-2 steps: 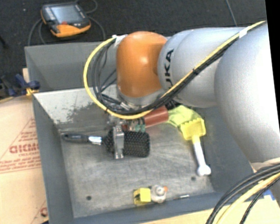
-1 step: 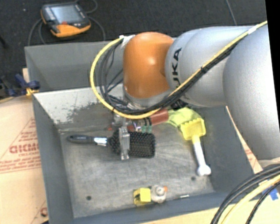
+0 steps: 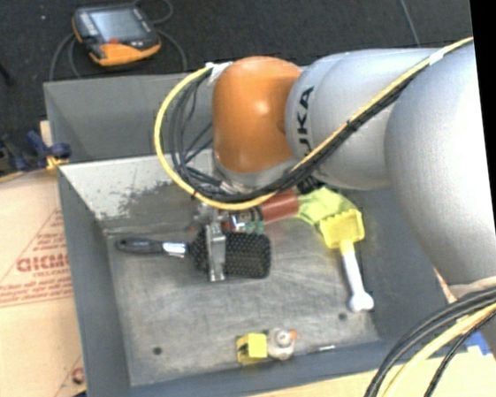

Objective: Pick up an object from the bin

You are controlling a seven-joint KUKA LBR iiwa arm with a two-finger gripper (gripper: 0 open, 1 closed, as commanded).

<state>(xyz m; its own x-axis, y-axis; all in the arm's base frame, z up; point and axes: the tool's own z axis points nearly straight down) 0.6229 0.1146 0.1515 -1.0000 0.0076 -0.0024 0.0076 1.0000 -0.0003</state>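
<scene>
**Grey bin, scuffed floor: contents and arm position**

Grey metal bin (image 3: 154, 315), floor worn and speckled, few loose items. Arm enters from the right, orange wrist cover (image 3: 252, 117) above bin centre. Gripper (image 3: 216, 257) is lowered at mid-bin onto a black brush (image 3: 248, 257), whose dark handle runs out to the left. Whether the gripper is open or closed: cannot tell. Yellow-headed tool with white handle (image 3: 343, 228) lies just right. Reddish-brown cylinder (image 3: 278, 207) lies behind the brush. Small yellow-and-white piece (image 3: 265, 345) lies near the front wall, well apart.
</scene>
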